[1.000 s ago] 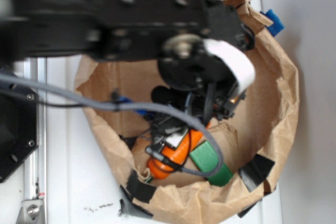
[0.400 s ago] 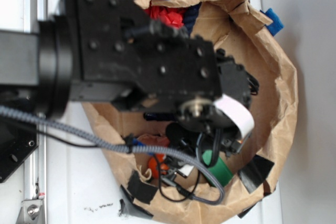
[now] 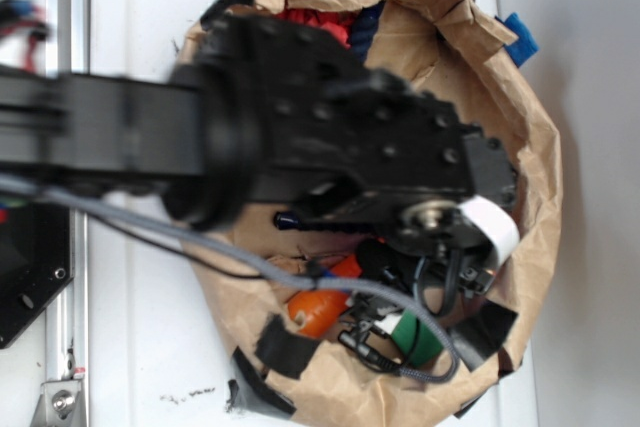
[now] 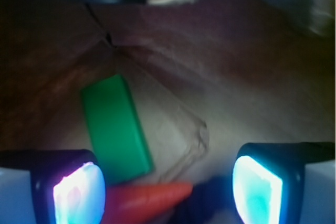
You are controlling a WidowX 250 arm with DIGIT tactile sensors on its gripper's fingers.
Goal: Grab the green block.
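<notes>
The green block lies flat on the brown paper floor of the bag, ahead of my left pad; in the exterior view only a part of the green block shows under the arm. The orange toy carrot lies just below it, pointing right between my pads, and also shows in the exterior view. My gripper is open and empty, lowered inside the bag, with the block just beyond its left finger. In the exterior view the gripper is mostly hidden by the black arm.
The crumpled brown paper bag rings the objects; its walls rise close ahead. Red and dark items lie at the bag's far side. Blue tape and black tape mark the rim. A grey cable crosses the bag.
The arm has swung down and to the right, deeper into the bag, and now covers more of the carrot and the green block in the exterior view.
</notes>
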